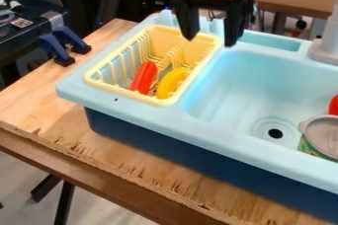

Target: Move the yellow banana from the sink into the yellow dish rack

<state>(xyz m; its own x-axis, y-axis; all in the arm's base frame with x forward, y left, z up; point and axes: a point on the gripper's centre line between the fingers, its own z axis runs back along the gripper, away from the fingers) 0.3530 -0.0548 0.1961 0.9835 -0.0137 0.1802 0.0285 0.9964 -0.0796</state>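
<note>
The black gripper hangs open over the back right part of the yellow dish rack, its two fingers spread apart with nothing between them. The rack is set into the left side of the light blue toy sink. Inside the rack, a red plate-like piece leans upright, and a yellow one stands just to its right. Both lie below and to the left of the gripper.
In the sink's right part are a lidded can and a red object. A grey-white faucet base rises at the back right. Blue clamps grip the wooden table's left edge.
</note>
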